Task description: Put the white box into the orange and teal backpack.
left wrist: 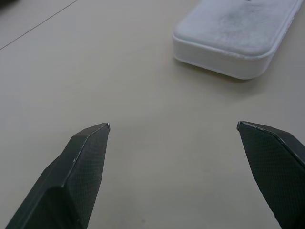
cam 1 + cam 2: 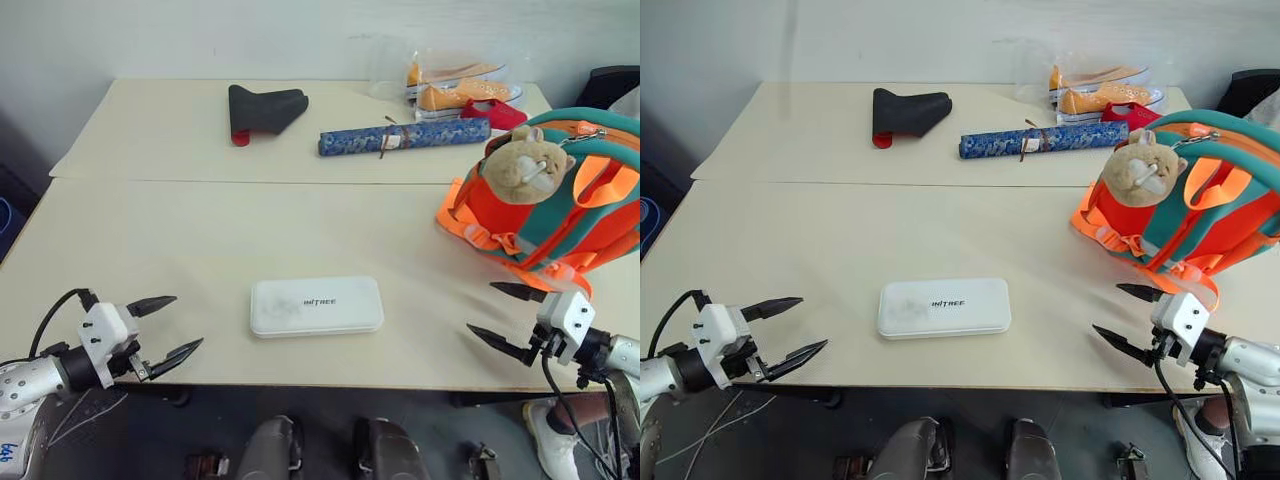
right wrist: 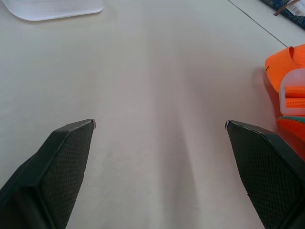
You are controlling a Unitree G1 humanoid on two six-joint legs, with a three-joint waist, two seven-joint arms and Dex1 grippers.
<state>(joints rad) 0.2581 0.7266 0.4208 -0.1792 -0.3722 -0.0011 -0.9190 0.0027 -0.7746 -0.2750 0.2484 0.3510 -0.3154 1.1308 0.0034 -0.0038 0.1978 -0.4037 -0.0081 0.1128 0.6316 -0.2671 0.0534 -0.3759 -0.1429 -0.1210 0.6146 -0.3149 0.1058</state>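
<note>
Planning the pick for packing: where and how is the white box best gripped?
Probably between both grippers, one pressing on each short end of the white box, from left and right. It lies flat on the table with its long sides running left to right, clear all round, so both short ends are free.

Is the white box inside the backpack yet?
No, it is out. The white box lies flat on the table, apart from the orange and teal backpack.

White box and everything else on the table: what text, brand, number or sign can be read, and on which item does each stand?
"UNITREE": small dark lettering at the centre of the white box, my best reading, since the letters are small.
Blue patterned roll: a small tag near its tie, too small to read.
Orange and teal backpack, orange shoes: no legible text.
</note>
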